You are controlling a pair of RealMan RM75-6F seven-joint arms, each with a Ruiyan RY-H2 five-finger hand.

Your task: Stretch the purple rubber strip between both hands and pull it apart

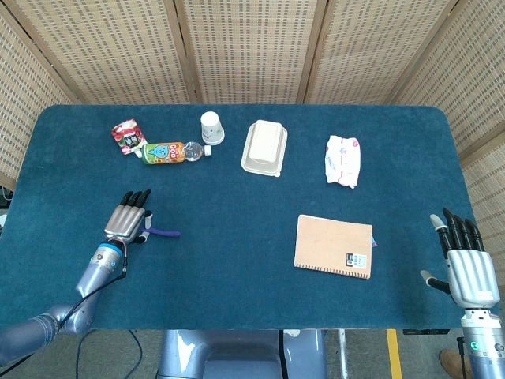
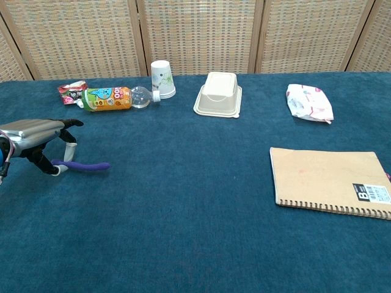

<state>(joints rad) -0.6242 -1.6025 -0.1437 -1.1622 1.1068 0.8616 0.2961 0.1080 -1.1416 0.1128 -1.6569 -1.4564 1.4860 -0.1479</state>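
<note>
Head view: purple strip lies near the surface's left edge, one end under your left hand. Right hand sits off the right front corner, fingers apart, holding nothing, well apart from the strip. Bring it across, passing the notebook.

Chest view: left fingers arch over the strip's near end, tips touching it; can't tell if it's pinched. Get a firm pinch on that end before lifting, leave the free end clear for the right hand.
</note>
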